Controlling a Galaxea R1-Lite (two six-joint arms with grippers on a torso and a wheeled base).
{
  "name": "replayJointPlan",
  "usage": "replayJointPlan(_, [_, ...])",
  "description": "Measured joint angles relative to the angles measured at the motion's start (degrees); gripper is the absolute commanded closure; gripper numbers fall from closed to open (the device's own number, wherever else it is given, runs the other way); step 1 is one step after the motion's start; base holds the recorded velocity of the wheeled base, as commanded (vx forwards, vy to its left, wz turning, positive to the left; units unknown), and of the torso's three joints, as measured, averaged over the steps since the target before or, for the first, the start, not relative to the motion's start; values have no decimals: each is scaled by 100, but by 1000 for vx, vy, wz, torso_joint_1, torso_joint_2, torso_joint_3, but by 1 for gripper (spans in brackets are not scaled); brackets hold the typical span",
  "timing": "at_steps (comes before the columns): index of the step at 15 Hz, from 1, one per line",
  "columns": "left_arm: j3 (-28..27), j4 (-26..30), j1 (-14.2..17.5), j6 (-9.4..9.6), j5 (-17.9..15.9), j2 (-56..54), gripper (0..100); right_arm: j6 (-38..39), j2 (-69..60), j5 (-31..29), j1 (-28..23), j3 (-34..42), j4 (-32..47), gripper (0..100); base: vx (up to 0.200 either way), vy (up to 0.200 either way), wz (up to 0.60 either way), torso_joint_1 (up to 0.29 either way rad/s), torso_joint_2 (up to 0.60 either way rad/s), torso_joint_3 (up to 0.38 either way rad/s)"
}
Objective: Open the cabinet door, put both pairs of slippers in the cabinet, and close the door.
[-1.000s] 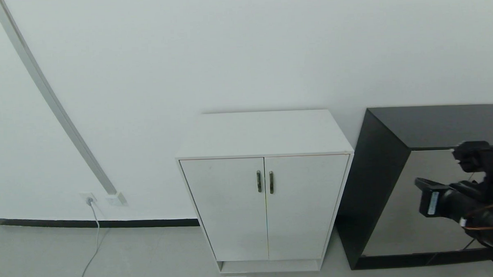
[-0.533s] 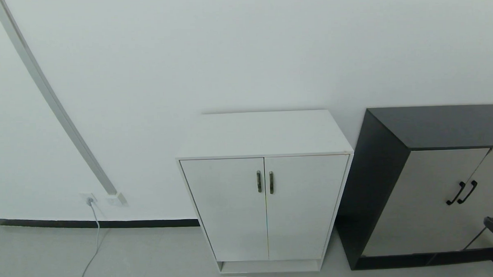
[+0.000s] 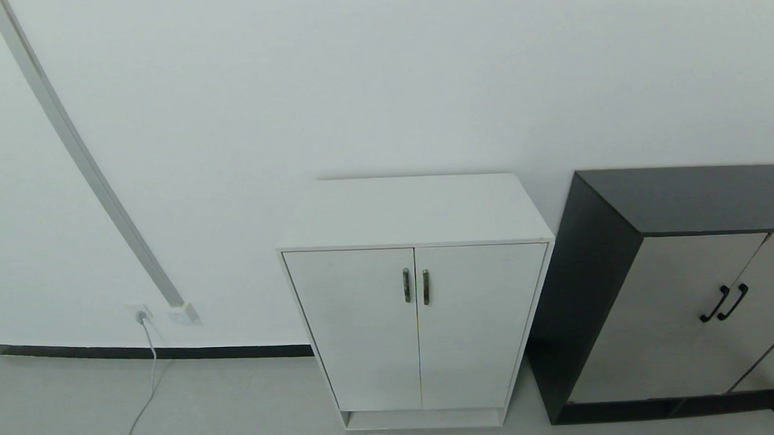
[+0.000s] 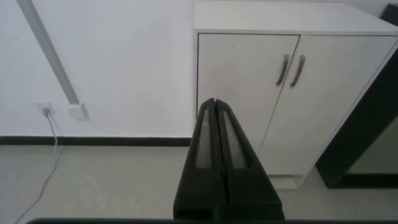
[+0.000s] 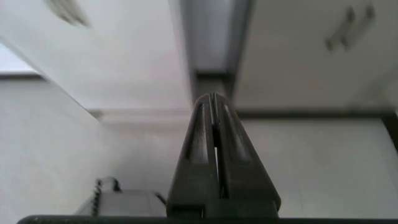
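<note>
The white two-door wooden cabinet (image 3: 412,210) stands against the pale wall with both doors shut and its pair of dark metal bar handles (image 3: 407,285) side by side at the centre seam. Just beside it on the robot's right stands a black cabinet with grey doors (image 3: 588,268), also shut.

A second ago the right arm hung in front of the black cabinet's grey doors. Half a second ago only its tip showed at the lower right corner of the head view, and now it has dropped out of that view. The white cabinet has not moved in that time.

The left gripper (image 4: 215,102) hangs in open air over the grey floor, well short of the white cabinet's left door, with its two fingers (image 4: 205,140) pressed flat together and nothing between them. The right gripper (image 5: 212,96) is likewise closed on nothing, low over the floor and pointing towards the gap between the two cabinets.

With both arms drawn back, both grippers empty and the doors shut, the robot looks to be between steps. Whether the slippers already lie behind those doors cannot be told, so this may be either the task's end or its beginning.
</note>
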Motion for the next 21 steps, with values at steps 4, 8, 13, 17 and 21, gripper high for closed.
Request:
replayJointPlan(4, [0, 0, -2, -2, 2, 0, 100, -211, -607, 642, 0, 277, 106, 100, 0, 0, 0, 0, 0, 0])
replayJointPlan(8, [0, -5, 0, -2, 2, 0, 100, -328, -855, 605, -100, 581, -54, 100, 0, 0, 0, 0, 0, 0])
replayJointPlan(13, [0, -2, 0, -2, 2, 0, 100, -499, -1499, 572, -866, 596, -49, 100, 0, 0, 0, 0, 0, 0])
replayJointPlan(17, [0, -5, 0, -7, 27, 0, 100, -349, -2188, 567, -1191, 603, -45, 100, 0, 0, 0, 0, 0, 0])
replayJointPlan(21, [0, -7, 0, 13, 11, 0, 100, -262, -2395, 567, -1228, 603, -51, 100, 0, 0, 0, 0, 0, 0])
